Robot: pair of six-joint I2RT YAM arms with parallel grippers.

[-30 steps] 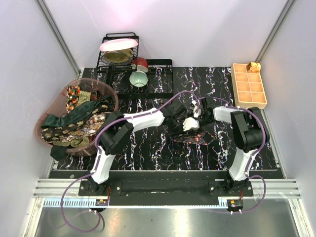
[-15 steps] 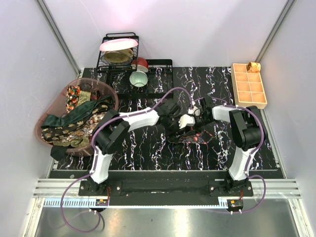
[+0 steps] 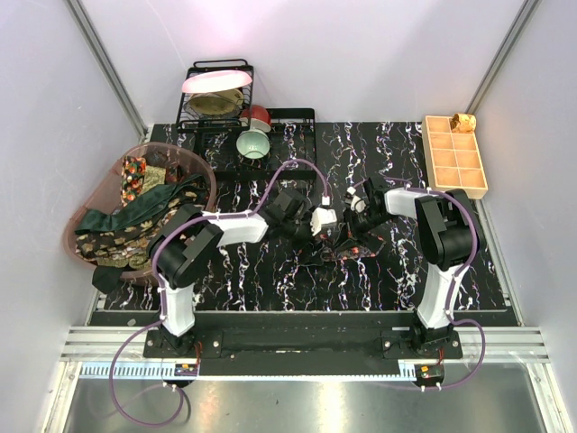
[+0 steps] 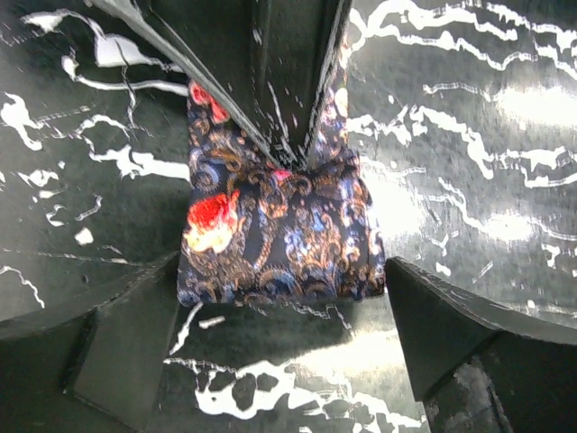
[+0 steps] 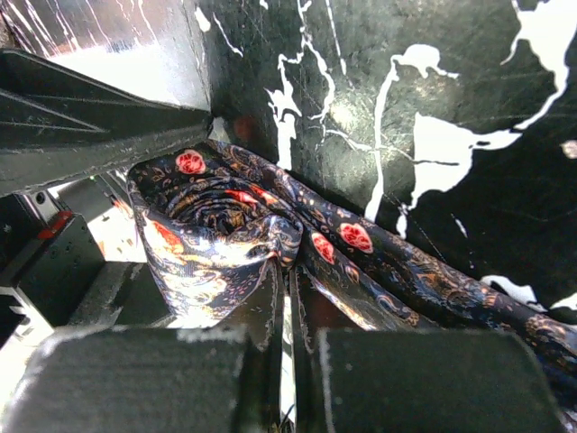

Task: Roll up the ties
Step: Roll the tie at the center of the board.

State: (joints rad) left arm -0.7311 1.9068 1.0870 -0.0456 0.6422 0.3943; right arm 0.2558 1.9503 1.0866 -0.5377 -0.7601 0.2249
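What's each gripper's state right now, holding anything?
Left gripper: open around the rolled paisley tie, not gripping.
Right gripper: closed, pinching the rolled paisley tie.

Nothing written can be read in any view: no words, labels, brand marks or numbers show on the patterned tie (image 4: pixel 279 234), the marbled table (image 3: pixel 270 271) or the far-right tray (image 3: pixel 454 168).

The left fingers (image 4: pixel 117 352) and right fingers (image 5: pixel 306 311) crowd the tie (image 4: pixel 279 234); bare tabletop (image 3: pixel 261 280) lies open nearer the bases.

Dish rack (image 3: pixel 192 95) bk-L, tan tray (image 3: pixel 442 163) bk-R.
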